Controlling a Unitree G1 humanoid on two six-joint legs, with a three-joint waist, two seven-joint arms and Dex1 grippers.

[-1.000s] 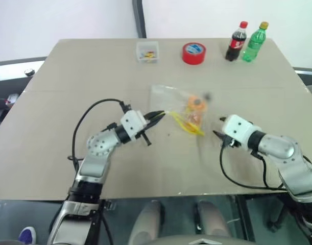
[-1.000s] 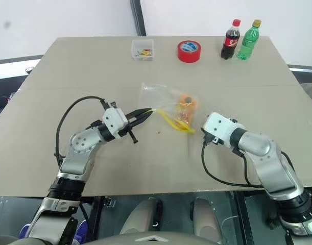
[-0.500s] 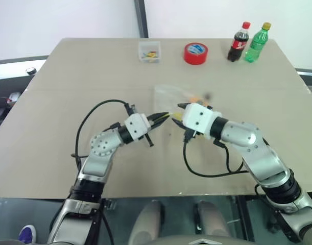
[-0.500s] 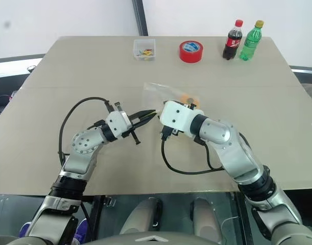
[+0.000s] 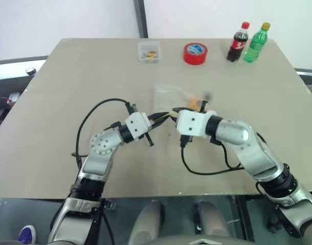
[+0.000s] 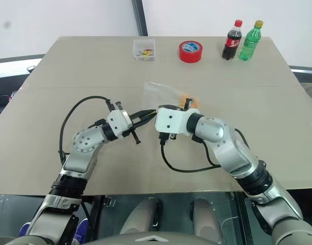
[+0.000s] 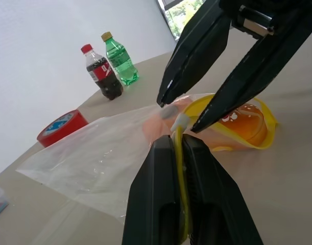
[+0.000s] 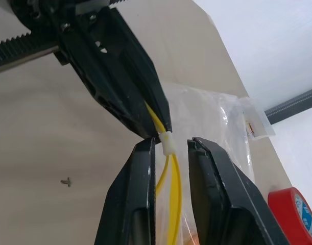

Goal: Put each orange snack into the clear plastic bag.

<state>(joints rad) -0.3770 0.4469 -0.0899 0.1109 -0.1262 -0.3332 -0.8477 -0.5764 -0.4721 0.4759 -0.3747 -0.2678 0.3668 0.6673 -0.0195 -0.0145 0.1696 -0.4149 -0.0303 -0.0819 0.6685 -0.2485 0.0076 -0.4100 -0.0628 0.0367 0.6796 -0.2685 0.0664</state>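
Observation:
The clear plastic bag (image 5: 168,94) lies crinkled mid-table, its yellow strip (image 8: 171,204) lifted at the near end. My left gripper (image 7: 177,139) is shut on that yellow strip. Tip to tip with it, my right gripper (image 8: 171,142) is open, its fingers a narrow gap apart on either side of a small white slider (image 8: 167,143) on the strip. One orange snack (image 7: 242,120) sits inside the bag behind the right gripper's fingers (image 7: 196,61). A paler orange shape (image 7: 158,122) shows through the plastic beside it.
Along the table's far edge stand a small clear box of coloured bits (image 5: 148,51), a red tape roll (image 5: 195,53), a cola bottle (image 5: 237,42) and a green bottle (image 5: 256,42). Black cables loop over the table under both wrists.
My right arm swung left from beside the bag to meet the left gripper, and its fingers narrowed around the strip. The left gripper kept still, holding the strip.

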